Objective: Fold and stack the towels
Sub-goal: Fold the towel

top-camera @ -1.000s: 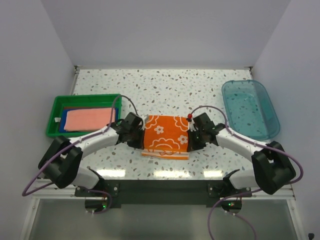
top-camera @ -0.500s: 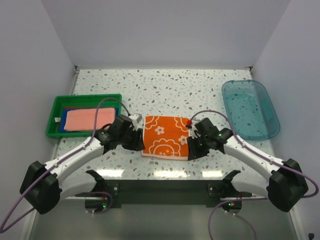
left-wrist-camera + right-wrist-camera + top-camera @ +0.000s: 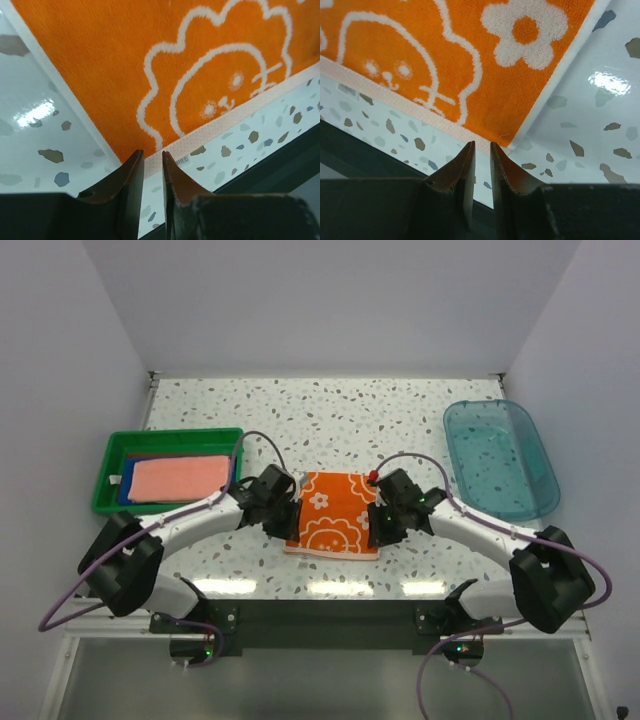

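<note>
The orange towel with white flower outlines lies folded flat mid-table, also filling the left wrist view and the right wrist view. My left gripper hangs over its near left corner. Its fingertips stand a narrow gap apart with nothing between them. My right gripper hangs over the near right corner in the same way, narrowly open and empty. A pink towel lies on a blue towel in the green tray.
The green tray stands at the left, close behind my left arm. A clear blue tub sits at the right, beyond my right arm. The table's dark front edge runs just beyond the towel's near hem.
Both grippers let go of the towel and have stayed close over the near corners. Their jaws opened, then narrowed.
</note>
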Tool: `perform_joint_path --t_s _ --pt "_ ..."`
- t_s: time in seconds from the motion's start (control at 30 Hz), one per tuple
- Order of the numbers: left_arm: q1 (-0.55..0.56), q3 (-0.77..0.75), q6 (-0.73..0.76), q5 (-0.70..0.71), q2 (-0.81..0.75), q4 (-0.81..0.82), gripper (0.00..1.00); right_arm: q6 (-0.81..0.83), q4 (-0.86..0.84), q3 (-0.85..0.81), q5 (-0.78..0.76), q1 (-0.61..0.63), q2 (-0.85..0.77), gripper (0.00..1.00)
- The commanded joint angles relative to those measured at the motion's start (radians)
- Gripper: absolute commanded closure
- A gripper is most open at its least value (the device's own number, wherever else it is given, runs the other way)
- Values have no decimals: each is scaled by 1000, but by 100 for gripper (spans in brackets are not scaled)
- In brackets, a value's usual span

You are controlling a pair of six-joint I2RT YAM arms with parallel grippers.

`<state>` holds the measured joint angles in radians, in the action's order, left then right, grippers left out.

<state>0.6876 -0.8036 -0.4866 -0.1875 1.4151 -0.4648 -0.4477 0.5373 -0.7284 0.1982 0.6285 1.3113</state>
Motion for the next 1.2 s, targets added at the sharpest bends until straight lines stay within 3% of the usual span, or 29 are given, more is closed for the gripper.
perform_joint_path --t_s 0.0,0.3,0.5,0.6,0.83,0.97,1.17 --pt "26 46 3 -30 19 20 75 -25 -78 56 4 2 37 78" --pt "49 127 -36 -4 -10 -31 76 -19 27 86 -28 5 10 78" --pt "46 -35 -35 115 -100 -90 57 76 165 -113 -135 -3 -27 78" --pt "15 -156 14 181 -79 -87 53 118 156 -236 -175 -44 6 78" --pt "-160 -336 126 129 139 66 54 106 -49 -353 -168 -142 189 80" --pt "-183 -436 167 117 290 90 59 92 -147 -390 -163 -162 301 81" --pt "-197 -459 180 118 450 140 65 90 -232 -371 -160 -191 436 82"
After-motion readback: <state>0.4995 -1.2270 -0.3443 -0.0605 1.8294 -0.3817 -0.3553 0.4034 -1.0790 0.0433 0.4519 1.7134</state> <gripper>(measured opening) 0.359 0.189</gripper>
